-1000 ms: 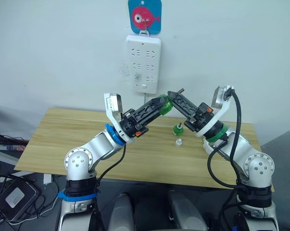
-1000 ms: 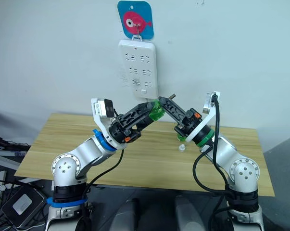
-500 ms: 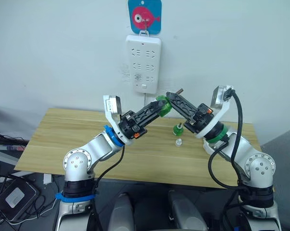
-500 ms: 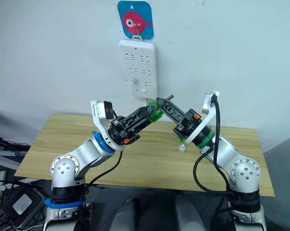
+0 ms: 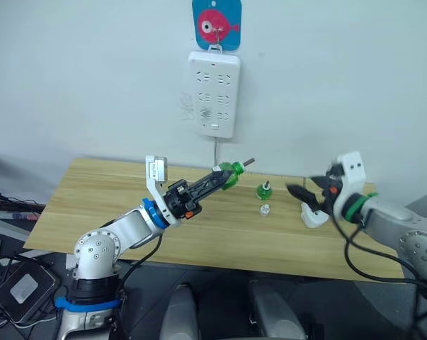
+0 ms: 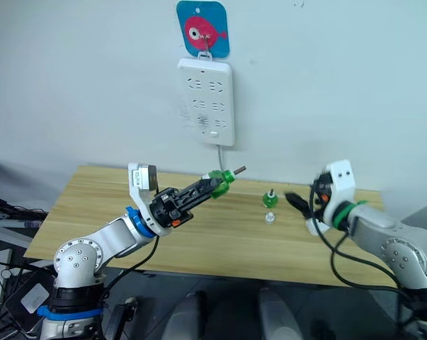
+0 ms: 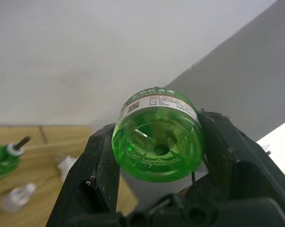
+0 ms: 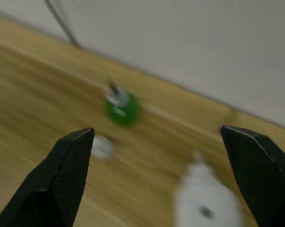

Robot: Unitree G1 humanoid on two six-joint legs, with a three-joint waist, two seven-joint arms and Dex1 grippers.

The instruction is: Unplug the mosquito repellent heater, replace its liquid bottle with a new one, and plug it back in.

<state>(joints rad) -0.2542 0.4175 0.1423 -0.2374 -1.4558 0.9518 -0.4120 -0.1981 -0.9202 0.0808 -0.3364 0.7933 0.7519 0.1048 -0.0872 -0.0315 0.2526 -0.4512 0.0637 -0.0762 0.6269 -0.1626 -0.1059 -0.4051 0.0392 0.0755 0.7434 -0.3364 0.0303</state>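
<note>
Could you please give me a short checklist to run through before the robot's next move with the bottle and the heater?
1. Left gripper shut on the green bottle: ok.
2. Held bottle's wick end uncapped and pointing away from the gripper: ok.
3. Right gripper open and free to pick something up: ok.
4. Mosquito repellent heater on the table beside the right gripper, unplugged: ok.
5. Heater's bottle opening facing a reachable way: cannot tell.
6. Second green bottle and small clear cap standing apart from the heater: ok.

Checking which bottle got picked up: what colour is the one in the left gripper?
Translucent green bottle, clamped in the left gripper; clearest in the left wrist view.
</note>
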